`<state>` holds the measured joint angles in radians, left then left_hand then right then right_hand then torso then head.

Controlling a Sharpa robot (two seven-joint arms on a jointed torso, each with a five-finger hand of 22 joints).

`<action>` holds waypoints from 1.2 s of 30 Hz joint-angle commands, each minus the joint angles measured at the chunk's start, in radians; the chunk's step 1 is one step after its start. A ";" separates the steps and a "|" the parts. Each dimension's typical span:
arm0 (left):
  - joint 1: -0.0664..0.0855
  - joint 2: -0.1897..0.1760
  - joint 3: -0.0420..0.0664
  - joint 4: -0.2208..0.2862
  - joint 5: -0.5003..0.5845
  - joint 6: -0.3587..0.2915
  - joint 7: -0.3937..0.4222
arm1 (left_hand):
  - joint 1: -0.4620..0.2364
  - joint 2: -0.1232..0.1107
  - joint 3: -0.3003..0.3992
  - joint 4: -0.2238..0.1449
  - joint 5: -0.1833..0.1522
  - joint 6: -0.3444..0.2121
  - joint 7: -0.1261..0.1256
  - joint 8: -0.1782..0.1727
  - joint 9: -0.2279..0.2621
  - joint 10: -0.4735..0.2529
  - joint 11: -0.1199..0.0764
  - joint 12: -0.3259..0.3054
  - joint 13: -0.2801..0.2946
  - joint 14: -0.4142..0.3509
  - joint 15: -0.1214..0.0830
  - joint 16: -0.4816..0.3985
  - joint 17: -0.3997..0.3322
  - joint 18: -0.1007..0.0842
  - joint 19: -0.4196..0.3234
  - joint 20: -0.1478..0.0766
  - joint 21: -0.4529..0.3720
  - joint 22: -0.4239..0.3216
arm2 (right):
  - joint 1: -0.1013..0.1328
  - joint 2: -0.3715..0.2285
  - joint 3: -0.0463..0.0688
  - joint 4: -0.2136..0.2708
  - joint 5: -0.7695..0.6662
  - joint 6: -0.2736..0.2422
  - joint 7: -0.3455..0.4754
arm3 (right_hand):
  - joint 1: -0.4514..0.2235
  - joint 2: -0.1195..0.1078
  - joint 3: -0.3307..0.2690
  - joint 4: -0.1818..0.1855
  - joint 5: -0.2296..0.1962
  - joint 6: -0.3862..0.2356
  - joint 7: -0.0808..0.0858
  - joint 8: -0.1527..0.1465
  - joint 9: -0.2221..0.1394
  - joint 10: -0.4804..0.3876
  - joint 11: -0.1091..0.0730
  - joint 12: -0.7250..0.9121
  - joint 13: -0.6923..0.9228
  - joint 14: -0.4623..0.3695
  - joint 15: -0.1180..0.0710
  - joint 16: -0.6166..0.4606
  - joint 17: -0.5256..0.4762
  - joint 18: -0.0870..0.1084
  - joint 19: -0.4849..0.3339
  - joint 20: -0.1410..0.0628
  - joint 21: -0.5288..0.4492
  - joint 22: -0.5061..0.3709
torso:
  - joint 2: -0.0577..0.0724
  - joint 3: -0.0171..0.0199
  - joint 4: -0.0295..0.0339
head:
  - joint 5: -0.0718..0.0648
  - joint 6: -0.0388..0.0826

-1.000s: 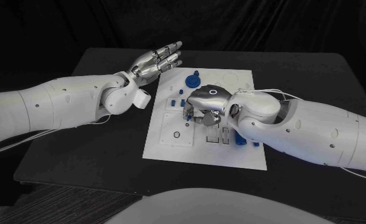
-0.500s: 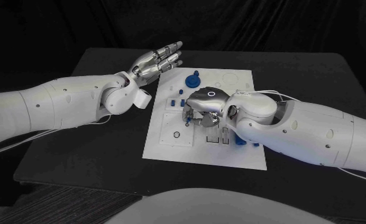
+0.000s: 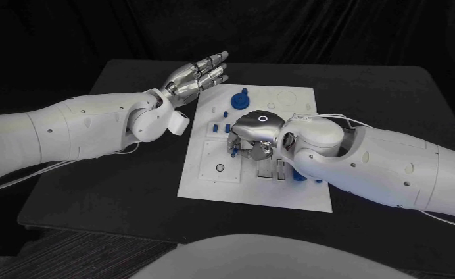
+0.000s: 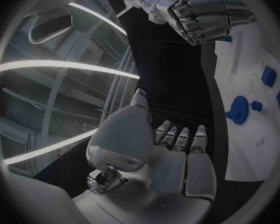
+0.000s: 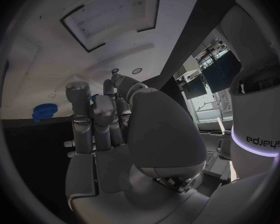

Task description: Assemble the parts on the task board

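On task board, right hand fingers curled over parts; grip unclear; left hand open.

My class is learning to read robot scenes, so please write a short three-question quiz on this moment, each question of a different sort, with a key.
1. True or false: the left hand rests flat on the task board.
2. Which hand is down over the middle of the task board? A) the left hand B) the right hand C) both
3. Fill in: the blue gear lies at the board's ___ end, away from the robot.

Key
1. False: it is raised beside the board's far left corner, fingers apart, holding nothing.
2. B. Its fingers curl down at the board; whether they hold a part cannot be told.
3. Far.
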<state>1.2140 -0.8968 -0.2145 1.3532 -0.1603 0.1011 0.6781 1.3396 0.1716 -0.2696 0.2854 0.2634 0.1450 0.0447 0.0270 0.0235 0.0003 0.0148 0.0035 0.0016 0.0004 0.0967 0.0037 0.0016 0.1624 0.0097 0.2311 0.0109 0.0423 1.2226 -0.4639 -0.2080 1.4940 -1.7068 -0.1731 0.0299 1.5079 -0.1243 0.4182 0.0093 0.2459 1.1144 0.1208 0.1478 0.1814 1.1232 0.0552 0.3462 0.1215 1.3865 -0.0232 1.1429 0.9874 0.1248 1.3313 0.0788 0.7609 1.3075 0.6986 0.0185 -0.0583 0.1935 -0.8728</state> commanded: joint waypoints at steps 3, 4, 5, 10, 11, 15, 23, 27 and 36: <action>-0.001 0.005 0.001 -0.002 0.008 0.015 0.099 | 0.011 0.001 0.005 -0.002 0.006 0.003 0.004 0.002 0.000 0.002 0.003 -0.003 -0.001 0.000 0.005 -0.004 -0.002 0.017 0.001 0.005 -0.001 0.002 | -0.004 0.002 0.001 0.000 -0.006 0.012 -0.017 | -0.008 0.000 0.000 -0.004 0.004 -0.005 0.004 -0.006 0.000 0.003 0.004 -0.004 0.000 0.002 0.003 -0.003 -0.001 0.011 0.003 0.001 -0.005 0.085 | 0.000 0.0000 -0.0005 | 0.000 0.000; -0.001 0.005 0.001 -0.003 0.008 0.015 0.099 | 0.012 0.001 0.006 -0.002 0.006 0.004 0.004 0.002 0.000 0.003 0.004 -0.002 -0.001 0.000 0.006 -0.004 -0.002 0.017 0.001 0.006 -0.001 0.002 | -0.004 0.002 0.001 0.000 -0.006 0.013 -0.017 | -0.008 0.000 0.000 -0.004 0.004 -0.005 0.004 -0.006 0.000 0.003 0.004 -0.004 0.000 0.002 0.003 -0.003 -0.001 0.011 0.003 0.001 -0.005 0.085 | 0.000 -0.0001 -0.0006 | 0.001 0.000; -0.001 0.006 0.001 -0.003 0.008 0.016 0.099 | 0.012 0.001 0.006 -0.002 0.006 0.004 0.004 0.002 0.000 0.003 0.004 -0.002 -0.001 0.000 0.006 -0.004 -0.002 0.017 0.001 0.006 -0.001 0.002 | -0.005 0.002 0.001 0.000 -0.006 0.013 -0.017 | -0.008 0.000 0.000 -0.004 0.004 -0.005 0.004 -0.006 0.000 0.003 0.004 -0.004 0.000 0.002 0.003 -0.003 -0.001 0.011 0.003 0.001 -0.005 0.085 | 0.000 0.0000 -0.0005 | 0.001 0.000; -0.001 0.007 0.001 -0.005 0.008 0.018 0.098 | 0.013 0.001 0.006 -0.002 0.007 0.004 0.004 0.002 0.000 0.003 0.004 -0.002 -0.001 0.000 0.007 -0.004 -0.002 0.017 0.001 0.007 0.000 0.003 | -0.006 0.002 0.001 0.001 -0.006 0.016 -0.018 | -0.008 0.000 0.000 -0.004 0.005 -0.006 0.005 -0.007 0.000 0.003 0.004 -0.005 0.000 0.000 0.003 -0.005 -0.003 0.011 0.002 0.001 -0.007 0.084 | 0.000 0.0000 -0.0001 | 0.001 0.000; -0.001 0.008 0.001 -0.006 0.008 0.018 0.097 | 0.013 0.001 0.006 -0.002 0.007 0.004 0.004 0.002 0.000 0.003 0.004 -0.002 -0.001 0.000 0.007 -0.004 -0.002 0.017 0.001 0.007 0.000 0.003 | -0.006 0.002 0.001 0.001 -0.006 0.017 -0.018 | -0.007 0.001 0.000 -0.005 0.006 -0.006 0.005 -0.007 0.000 0.003 0.004 -0.005 0.000 -0.001 0.003 -0.007 -0.005 0.011 0.001 0.001 -0.008 0.084 | 0.000 -0.0001 -0.0002 | 0.002 0.000; -0.001 0.009 0.001 -0.008 0.008 0.020 0.095 | 0.014 0.002 0.007 -0.002 0.007 0.002 0.005 0.002 0.000 0.002 0.005 -0.002 -0.001 0.000 0.009 -0.004 -0.002 0.017 0.001 0.009 0.000 0.003 | -0.007 0.002 0.001 0.000 -0.006 0.021 -0.019 | -0.006 0.001 0.001 -0.006 0.008 -0.006 0.005 -0.009 0.000 0.003 0.005 -0.006 0.001 -0.003 0.004 -0.010 -0.008 0.012 -0.001 0.001 -0.013 0.083 | 0.000 0.0000 -0.0001 | 0.001 0.000; -0.001 0.012 0.001 -0.011 0.008 0.026 0.093 | 0.018 0.004 0.008 -0.002 0.008 -0.003 0.003 0.000 -0.001 0.002 0.006 -0.003 -0.001 0.000 0.016 -0.004 -0.002 0.017 0.003 0.017 0.001 0.008 | -0.007 0.006 0.001 0.000 -0.006 0.028 -0.022 | -0.006 0.001 0.001 -0.008 0.011 -0.007 0.006 -0.011 -0.001 0.003 0.006 -0.008 0.001 -0.007 0.004 -0.012 -0.010 0.012 -0.004 0.002 -0.015 0.082 | 0.000 -0.0001 -0.0003 | 0.001 0.000; -0.001 0.013 0.001 -0.012 0.008 0.028 0.092 | 0.018 0.004 0.008 -0.002 0.009 -0.003 0.003 0.000 -0.001 0.002 0.006 -0.003 -0.001 0.000 0.017 -0.004 -0.002 0.017 0.003 0.019 0.001 0.009 | -0.008 0.009 0.001 -0.002 -0.006 0.032 -0.023 | -0.007 -0.001 0.000 -0.010 0.012 -0.012 0.008 -0.016 -0.002 0.002 0.007 -0.010 0.001 -0.009 0.006 -0.014 -0.011 0.012 -0.007 0.002 -0.018 0.082 | 0.000 0.0000 -0.0002 | 0.002 0.000; -0.001 0.014 0.001 -0.012 0.008 0.029 0.091 | 0.022 0.005 0.010 -0.004 0.013 -0.005 0.003 0.000 -0.001 0.002 0.007 -0.002 -0.001 0.000 0.021 -0.004 -0.002 0.017 0.004 0.023 0.002 0.011 | -0.010 0.016 0.001 -0.006 -0.006 0.051 -0.031 | -0.015 -0.001 -0.003 -0.013 0.005 -0.042 0.019 -0.041 -0.011 -0.017 0.018 -0.020 0.004 -0.024 0.014 -0.024 -0.022 0.014 -0.023 0.009 -0.039 0.077 | 0.000 0.0000 -0.0002 | 0.002 0.000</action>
<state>1.2139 -0.8850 -0.2145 1.3398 -0.1593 0.1177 0.6782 1.3514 0.1754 -0.2670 0.2826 0.2722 0.1449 0.0447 0.0270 0.0233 0.0003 0.0148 0.0034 0.0021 0.0004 0.1109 0.0037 0.0013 0.1623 0.0132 0.2489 0.0110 0.0516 1.2156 -0.4500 -0.2077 1.4870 -1.7075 -0.1434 0.0206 1.5033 -0.1278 0.4155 0.0010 0.2517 1.0786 0.1387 0.1090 0.1715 1.1107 0.0713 0.3329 0.1263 1.3701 -0.0068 1.1225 0.9662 0.1247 1.3149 0.0876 0.7243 1.3080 0.6987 0.0183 -0.0585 0.1966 -0.8728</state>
